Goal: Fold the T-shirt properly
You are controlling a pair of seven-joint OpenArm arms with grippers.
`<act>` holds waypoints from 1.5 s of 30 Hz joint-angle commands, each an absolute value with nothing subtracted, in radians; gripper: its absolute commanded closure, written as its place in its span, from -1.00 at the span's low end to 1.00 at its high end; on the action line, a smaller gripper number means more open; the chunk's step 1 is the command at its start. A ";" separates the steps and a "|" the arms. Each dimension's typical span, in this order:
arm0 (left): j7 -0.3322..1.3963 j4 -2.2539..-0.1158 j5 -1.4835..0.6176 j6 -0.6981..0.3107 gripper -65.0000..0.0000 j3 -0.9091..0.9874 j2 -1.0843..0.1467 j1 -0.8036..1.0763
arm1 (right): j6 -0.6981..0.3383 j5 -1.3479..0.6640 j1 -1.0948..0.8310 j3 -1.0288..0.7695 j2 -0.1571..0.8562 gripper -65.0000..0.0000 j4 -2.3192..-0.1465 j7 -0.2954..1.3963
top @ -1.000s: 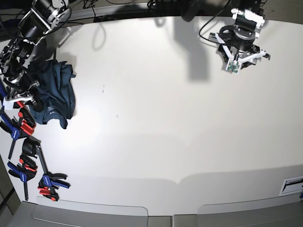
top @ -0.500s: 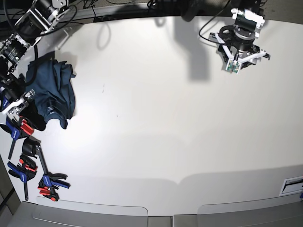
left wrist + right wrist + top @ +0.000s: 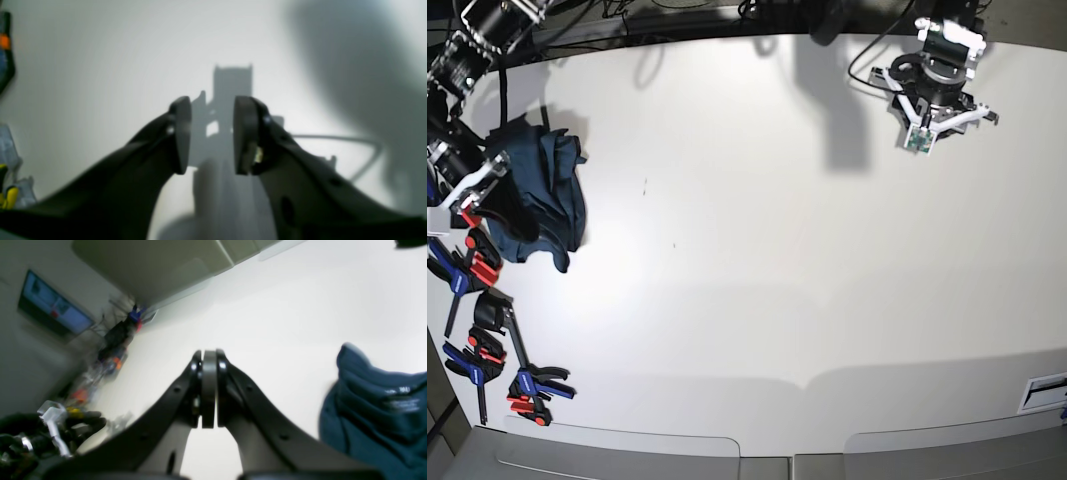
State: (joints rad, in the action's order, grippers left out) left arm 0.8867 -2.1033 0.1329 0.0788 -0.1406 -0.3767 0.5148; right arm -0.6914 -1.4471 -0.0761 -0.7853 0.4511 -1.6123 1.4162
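Clamps (image 3: pixel 487 330) of red, blue and black lie below the right pincer (image 3: pixel 467 195), whose pads are pressed together on nothing. Just to its right, the T-shirt (image 3: pixel 537 195) lies crumpled on the white desk (image 3: pixel 777 280), soft, dark teal, long axis running away from the pincer's arm. Far right, the left pincer (image 3: pixel 932 125) hangs with pads apart, empty.
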 commanded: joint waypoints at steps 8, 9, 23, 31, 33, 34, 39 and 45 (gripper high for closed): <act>0.897 -2.162 0.179 0.087 0.95 -0.137 -0.383 0.606 | -0.698 -1.484 -0.346 -0.791 0.471 1.00 -1.957 1.396; 0.897 -2.180 0.193 0.087 0.99 -0.137 -0.383 0.631 | -0.698 -1.484 -0.370 -0.791 0.471 1.00 -1.985 1.396; 1.051 -2.356 0.516 0.087 1.00 -0.137 -0.383 1.056 | -0.698 -1.484 -0.452 -0.791 0.471 1.00 -2.117 1.396; 1.119 -2.356 0.496 0.091 1.00 -0.137 -0.383 1.286 | -0.698 -1.484 -0.452 -0.791 0.471 1.00 -2.117 1.396; 1.139 -2.356 0.454 0.107 1.00 -0.137 -0.383 1.309 | -0.698 -1.484 -0.453 -0.791 0.470 1.00 -2.117 1.396; 1.144 -2.356 0.432 0.130 1.00 -0.137 -0.383 1.309 | -0.698 -1.484 -0.453 -0.791 0.470 1.00 -2.117 1.396; 1.190 -2.356 0.388 0.219 1.00 -0.137 -0.383 1.309 | -0.698 -1.484 -0.537 -0.791 0.469 1.00 -2.117 1.396; 1.232 -2.356 0.387 0.222 1.00 -0.137 -0.382 1.309 | -0.698 -1.484 -0.722 -0.791 0.425 1.00 -2.117 1.396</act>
